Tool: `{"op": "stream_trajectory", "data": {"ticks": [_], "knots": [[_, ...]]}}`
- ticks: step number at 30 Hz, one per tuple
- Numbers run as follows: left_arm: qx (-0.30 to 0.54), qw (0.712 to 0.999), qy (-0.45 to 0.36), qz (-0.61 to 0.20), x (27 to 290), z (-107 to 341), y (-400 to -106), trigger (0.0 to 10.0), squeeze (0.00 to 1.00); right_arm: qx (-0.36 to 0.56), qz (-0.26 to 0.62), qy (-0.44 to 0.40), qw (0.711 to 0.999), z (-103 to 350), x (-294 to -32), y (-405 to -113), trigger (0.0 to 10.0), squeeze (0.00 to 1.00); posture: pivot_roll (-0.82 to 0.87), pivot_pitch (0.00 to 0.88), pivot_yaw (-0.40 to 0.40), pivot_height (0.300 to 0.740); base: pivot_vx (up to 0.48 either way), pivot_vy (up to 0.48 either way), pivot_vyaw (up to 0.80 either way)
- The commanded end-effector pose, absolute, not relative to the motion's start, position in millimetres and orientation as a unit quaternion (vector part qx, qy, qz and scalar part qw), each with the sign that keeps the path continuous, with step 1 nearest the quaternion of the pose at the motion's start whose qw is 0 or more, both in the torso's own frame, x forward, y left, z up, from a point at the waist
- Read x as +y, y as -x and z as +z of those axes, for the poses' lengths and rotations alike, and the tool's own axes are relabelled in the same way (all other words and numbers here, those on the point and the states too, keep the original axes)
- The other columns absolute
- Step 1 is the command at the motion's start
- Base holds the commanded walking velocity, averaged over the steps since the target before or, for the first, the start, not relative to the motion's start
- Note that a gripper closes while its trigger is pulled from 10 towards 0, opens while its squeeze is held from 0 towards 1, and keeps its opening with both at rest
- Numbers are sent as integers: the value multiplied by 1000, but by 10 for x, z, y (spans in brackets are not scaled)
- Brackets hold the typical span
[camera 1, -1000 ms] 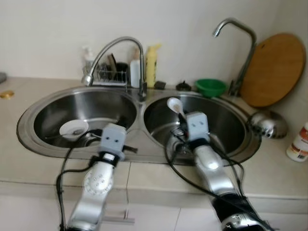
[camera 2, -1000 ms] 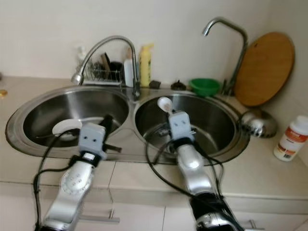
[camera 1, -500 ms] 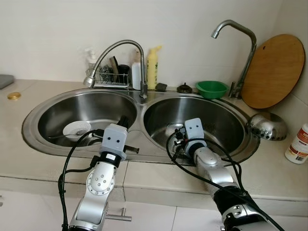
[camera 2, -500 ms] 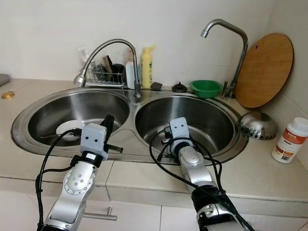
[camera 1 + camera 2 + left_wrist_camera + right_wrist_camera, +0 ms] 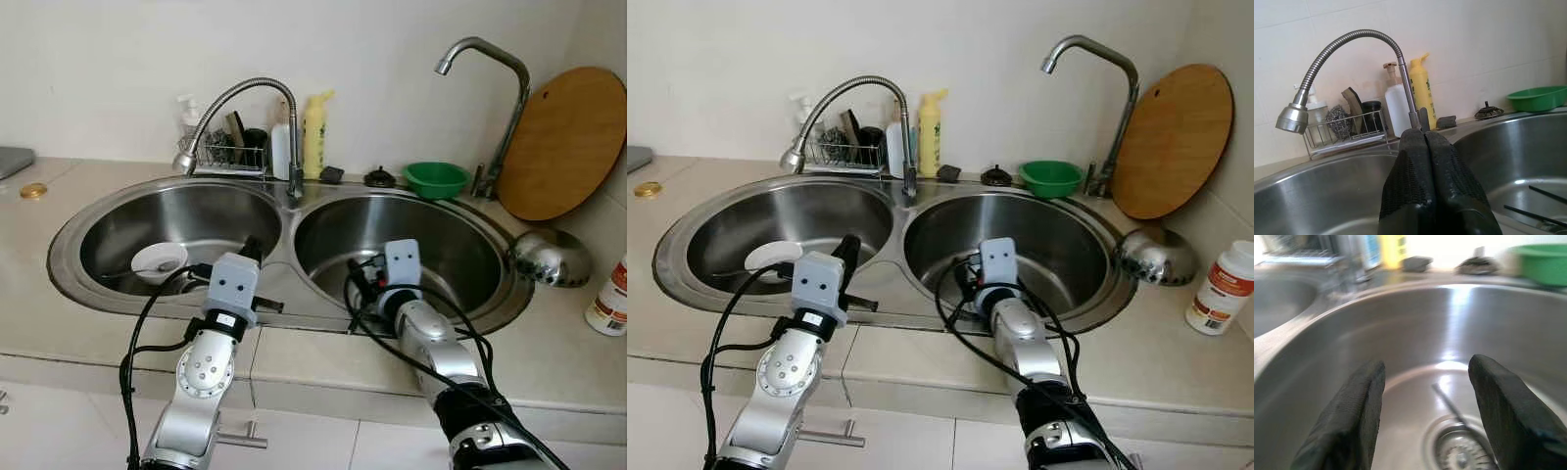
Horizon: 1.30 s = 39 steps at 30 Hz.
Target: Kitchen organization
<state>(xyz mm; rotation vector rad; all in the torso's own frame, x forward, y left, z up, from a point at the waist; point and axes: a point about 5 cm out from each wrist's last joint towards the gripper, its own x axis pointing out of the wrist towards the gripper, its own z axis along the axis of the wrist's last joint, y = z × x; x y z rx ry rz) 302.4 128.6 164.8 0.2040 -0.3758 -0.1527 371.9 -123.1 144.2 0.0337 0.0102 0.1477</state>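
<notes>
A steel double sink point(image 5: 287, 257) lies before me. In its left basin sits a white bowl point(image 5: 159, 262) with a spoon lying in it. My left gripper point(image 5: 252, 249) hovers over the divider at the front rim, shut with nothing held; its fingers point(image 5: 1425, 161) are pressed together. My right gripper point(image 5: 359, 281) hangs low inside the right basin, open and empty, its fingers point(image 5: 1359, 406) spread above the drain point(image 5: 1462, 450). A thin dark stick point(image 5: 1448, 404) lies beside the drain.
Behind the sink stand a wire rack point(image 5: 230, 157), a yellow bottle point(image 5: 313, 137), a green bowl point(image 5: 435, 178) and two faucets point(image 5: 235, 98) point(image 5: 495, 73). On the right are a round wooden board point(image 5: 571, 142), a steel strainer point(image 5: 551, 257) and a white bottle point(image 5: 612, 299).
A second ago my right gripper held a white spoon upright above the right basin. Now it hangs lower, open, with the spoon gone. The camera shifted slightly.
</notes>
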Motion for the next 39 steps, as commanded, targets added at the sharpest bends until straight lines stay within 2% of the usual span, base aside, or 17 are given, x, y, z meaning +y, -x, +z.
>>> {"op": "stream_trajectory", "data": {"ticks": [1,3,12,39], "knots": [[-189,974,-97,-77,1287,1670,-3022,10000,0,-44,43,-35,997,1596,-1298,-3726,10000,0,48,0,-14,740,0,251,0],[-189,974,-96,-80,1281,1666,-3018,10000,0,-102,24,-67,992,1748,-1347,-3693,10000,0,48,0,-14,740,0,480,0],[-199,972,-94,-85,1272,1697,-3004,10000,0,-204,44,-115,971,2034,-1325,-3574,10000,0,46,0,-13,740,0,480,0],[-202,971,-95,-90,1270,1706,-2994,10000,0,-228,77,-93,966,2042,-1186,-3357,10000,0,47,0,-11,740,0,480,0]]}}
